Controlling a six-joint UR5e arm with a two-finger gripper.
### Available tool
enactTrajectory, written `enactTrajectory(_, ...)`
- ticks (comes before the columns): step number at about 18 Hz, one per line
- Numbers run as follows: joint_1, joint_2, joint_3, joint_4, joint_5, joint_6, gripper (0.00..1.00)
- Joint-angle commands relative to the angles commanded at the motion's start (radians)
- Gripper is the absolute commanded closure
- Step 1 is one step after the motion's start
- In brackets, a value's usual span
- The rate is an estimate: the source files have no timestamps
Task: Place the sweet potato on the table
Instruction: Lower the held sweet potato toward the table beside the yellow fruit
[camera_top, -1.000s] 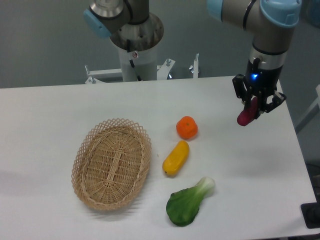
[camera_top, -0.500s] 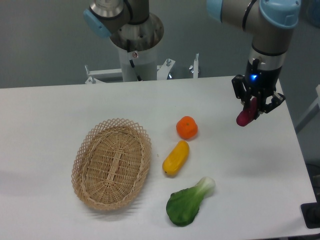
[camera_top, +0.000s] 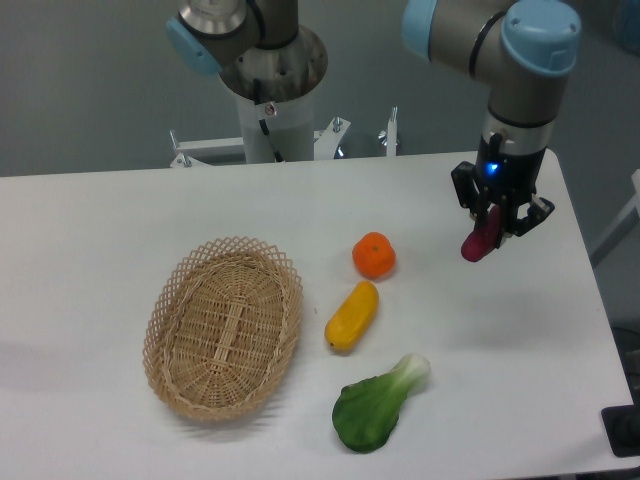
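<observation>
The slim magenta sweet potato (camera_top: 479, 240) hangs tilted in the air, held at its upper end by my gripper (camera_top: 494, 218), which is shut on it. It is above the right part of the white table (camera_top: 520, 330), right of the orange fruit. A shadow on the tabletop shows a gap below it.
A round orange fruit (camera_top: 374, 255) and a yellow-orange oblong vegetable (camera_top: 352, 315) lie mid-table. A green leafy vegetable (camera_top: 378, 402) sits near the front edge. An oval wicker basket (camera_top: 224, 326) is on the left. The robot base (camera_top: 272, 95) stands at the back.
The arm has shifted a little to the left and slightly down, carrying the sweet potato with it. Nothing else on the table moved.
</observation>
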Motion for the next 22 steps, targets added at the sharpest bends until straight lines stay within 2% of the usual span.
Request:
enactTrajectory(2, -0.014, -0.009, -0.04, 0.077, 0.005, -0.037, 0.75)
enactTrajectory(5, -0.046, -0.046, -0.083, 0.215, 0.02, -0.181, 0.75)
enactTrajectory(8, -0.083, -0.125, -0.086, 0.272, 0.127, -0.209, 0.75)
enactTrajectory(10, -0.092, -0.195, -0.066, 0.307, 0.179, -0.197, 0.75)
enactTrajectory(12, -0.092, -0.238, -0.034, 0.313, 0.183, -0.184, 0.75)
enactTrajectory(14, -0.092, -0.262, -0.028, 0.315, 0.184, -0.146, 0.75)
enactTrajectory(22, -0.092, -0.285, -0.065, 0.313, 0.183, 0.003, 0.75)
